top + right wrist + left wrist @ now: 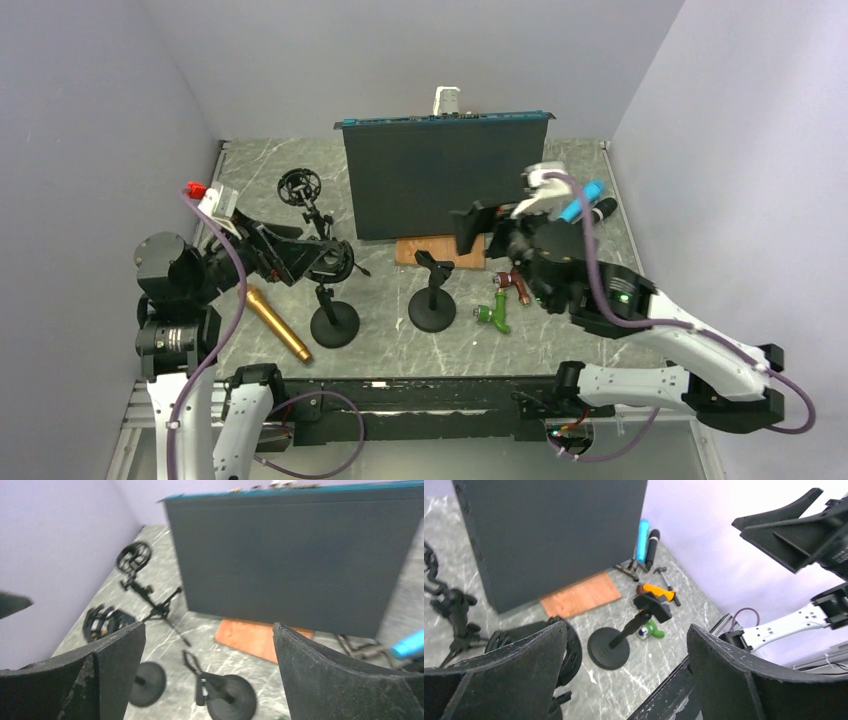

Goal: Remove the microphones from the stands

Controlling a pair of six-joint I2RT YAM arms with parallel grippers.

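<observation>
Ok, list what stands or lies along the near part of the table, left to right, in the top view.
Gold microphone → left stand → right stand → green item

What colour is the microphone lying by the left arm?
The microphone is gold, clearest in the top view.

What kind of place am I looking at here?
Probably a robot lab's test booth: two robot arms at a marble-patterned table walled by plain panels, with props strewn about, like a gold microphone and an empty mic stand.
</observation>
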